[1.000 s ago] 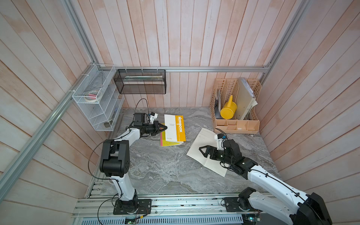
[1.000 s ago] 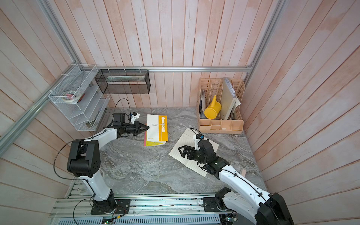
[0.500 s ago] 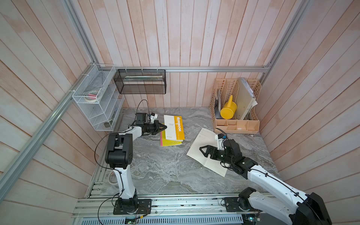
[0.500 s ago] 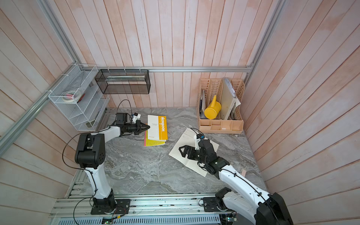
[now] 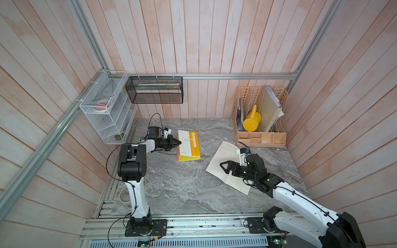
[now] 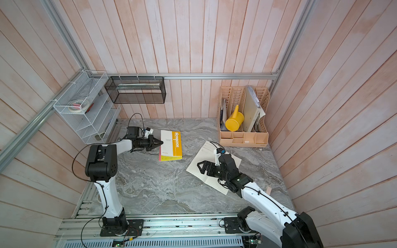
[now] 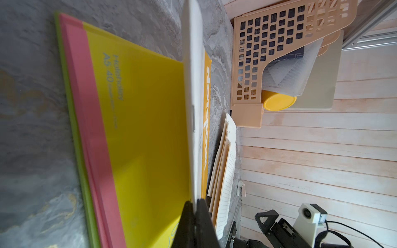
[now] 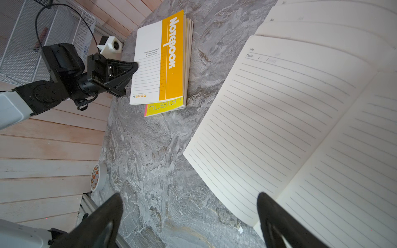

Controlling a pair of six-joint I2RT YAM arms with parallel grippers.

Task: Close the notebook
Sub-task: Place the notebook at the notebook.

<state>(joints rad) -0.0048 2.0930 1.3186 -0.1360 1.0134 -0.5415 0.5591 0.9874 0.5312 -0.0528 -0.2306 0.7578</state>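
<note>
- The left arm stretches low toward the far left. The left gripper [image 5: 179, 142] is pinched tight on the white cover edge of the orange notebook [image 5: 191, 143], held raised above a yellow pad [image 7: 139, 128].
- The right gripper [image 5: 223, 167] hovers with its jaws wide and holds nothing, over the open lined notebook [image 5: 222, 150] at the right.
- The right arm hides part of that page.

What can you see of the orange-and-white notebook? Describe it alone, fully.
A thin paper notebook: white ruled cover with an orange band reading Notebook. It looks closed or nearly so, its white edge held raised above a yellow pad on the grey table. The left gripper, shut, pinches the cover's white edge. Cream page edges show along the orange side.
</note>
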